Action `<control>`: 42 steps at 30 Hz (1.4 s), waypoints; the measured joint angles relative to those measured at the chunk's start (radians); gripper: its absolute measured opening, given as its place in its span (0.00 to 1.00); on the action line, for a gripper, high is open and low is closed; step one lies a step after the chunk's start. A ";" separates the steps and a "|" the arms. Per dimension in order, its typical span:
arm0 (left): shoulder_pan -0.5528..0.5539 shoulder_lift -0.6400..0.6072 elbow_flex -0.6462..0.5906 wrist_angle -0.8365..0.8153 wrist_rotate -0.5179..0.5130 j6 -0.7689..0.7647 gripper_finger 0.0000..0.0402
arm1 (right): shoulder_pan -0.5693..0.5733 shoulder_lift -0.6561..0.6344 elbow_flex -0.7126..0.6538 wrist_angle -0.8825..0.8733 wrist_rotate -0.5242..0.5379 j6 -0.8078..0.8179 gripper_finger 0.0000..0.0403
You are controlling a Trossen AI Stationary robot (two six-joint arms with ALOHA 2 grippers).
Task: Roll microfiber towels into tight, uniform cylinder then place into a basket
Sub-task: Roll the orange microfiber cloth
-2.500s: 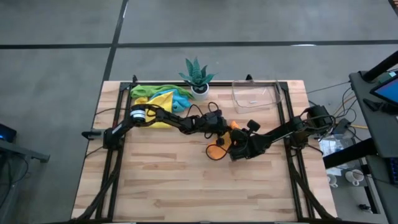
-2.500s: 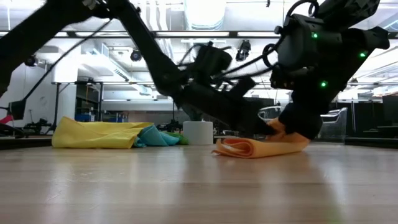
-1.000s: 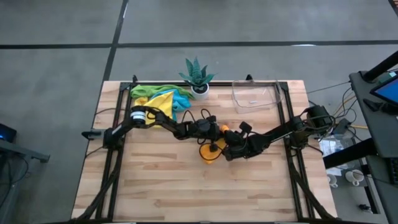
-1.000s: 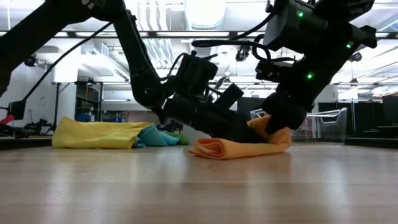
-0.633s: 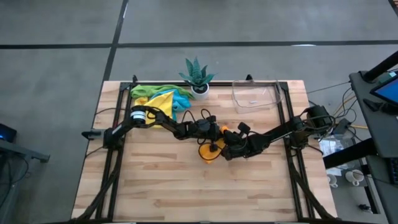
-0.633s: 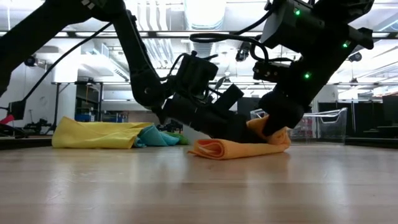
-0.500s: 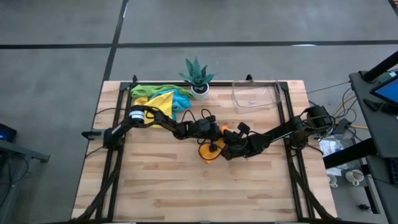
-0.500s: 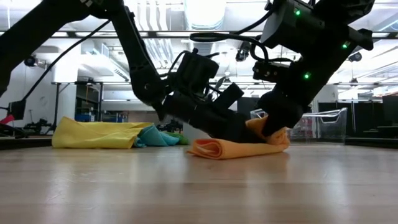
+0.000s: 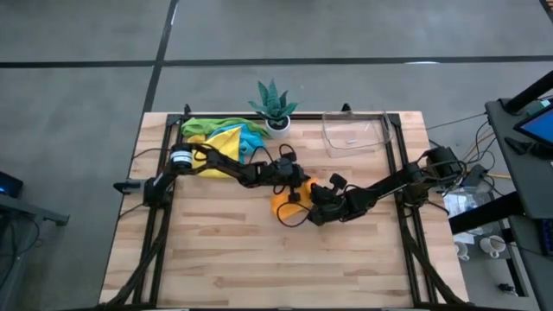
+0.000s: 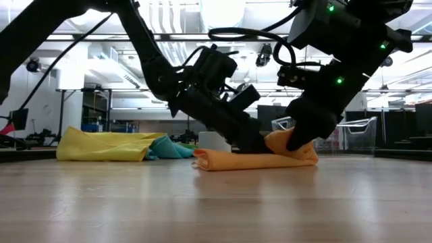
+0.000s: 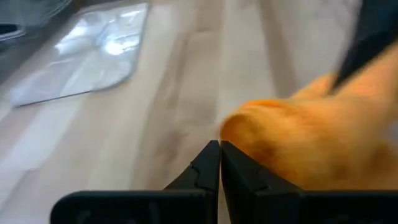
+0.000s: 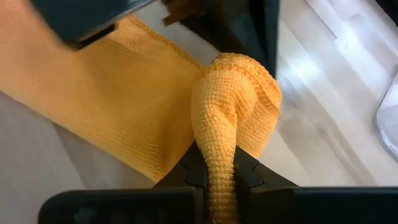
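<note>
On the wooden table, right gripper jaws pinch the orange towel; left gripper jaws clenched empty.

The wooden table carries an orange towel, heaped towels, a potted plant and a clear basket.

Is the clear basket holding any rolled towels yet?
Empty: the basket shows only bare clear plastic; the orange towel lies mid-table between both hands.

No legible text, label, brand, number or sign appears on any surface in the high, low or either wrist view of this scene.
</note>
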 joint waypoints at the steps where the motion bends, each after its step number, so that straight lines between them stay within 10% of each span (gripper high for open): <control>1: 0.000 -0.003 0.000 -0.006 -0.010 0.000 0.00 | 0.000 0.000 0.000 0.000 0.000 0.000 0.03; 28: -0.011 -0.100 -0.071 -0.012 -0.233 0.048 0.00 | -0.036 0.000 -0.028 0.151 -0.079 0.010 0.05; 42: -0.029 -0.113 -0.083 0.016 0.175 0.045 0.00 | -0.036 0.000 -0.039 0.174 -0.081 -0.001 0.06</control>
